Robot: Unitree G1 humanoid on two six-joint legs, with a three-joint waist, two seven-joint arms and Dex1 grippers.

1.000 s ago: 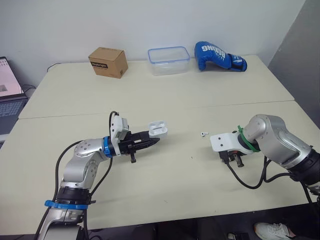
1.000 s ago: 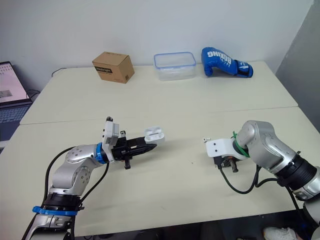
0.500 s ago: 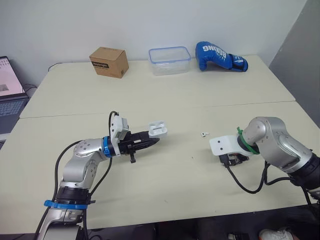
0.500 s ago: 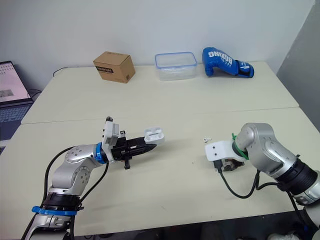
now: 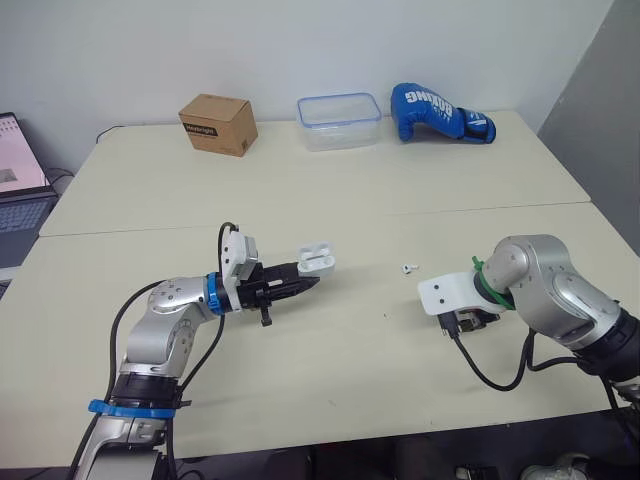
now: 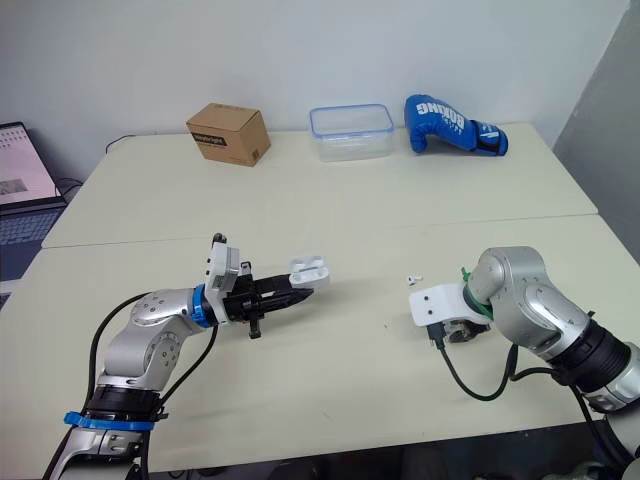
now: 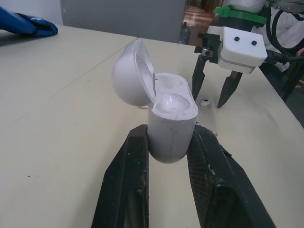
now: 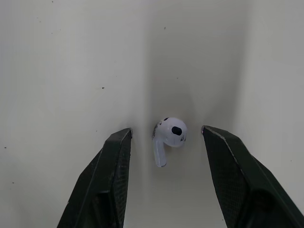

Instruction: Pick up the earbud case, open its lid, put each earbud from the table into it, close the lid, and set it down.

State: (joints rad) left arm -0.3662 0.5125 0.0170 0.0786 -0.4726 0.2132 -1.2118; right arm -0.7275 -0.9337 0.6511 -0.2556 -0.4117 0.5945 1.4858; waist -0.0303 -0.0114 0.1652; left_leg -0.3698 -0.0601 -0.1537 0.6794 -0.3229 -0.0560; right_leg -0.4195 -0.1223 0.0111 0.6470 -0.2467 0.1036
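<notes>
My left gripper (image 5: pixel 305 276) is shut on the white earbud case (image 5: pixel 316 259), holding it well above the table with the lid swung open (image 7: pixel 134 72). One small white earbud (image 5: pixel 407 268) lies on the table between the case and my right gripper (image 5: pixel 466 320). The right gripper points down at the table with its fingers open. In the right wrist view an earbud (image 8: pixel 168 134) lies on the table between those two fingers (image 8: pixel 111 161), touching neither. I cannot tell whether it is the same earbud.
Along the far edge of the table (image 5: pixel 330 390) stand a cardboard box (image 5: pixel 217 124), a clear plastic container (image 5: pixel 338 120) and a blue boxing glove (image 5: pixel 438 112). A laptop (image 5: pixel 18 190) sits off the table's left side.
My right gripper has opened wider. The left arm and the case have stayed still.
</notes>
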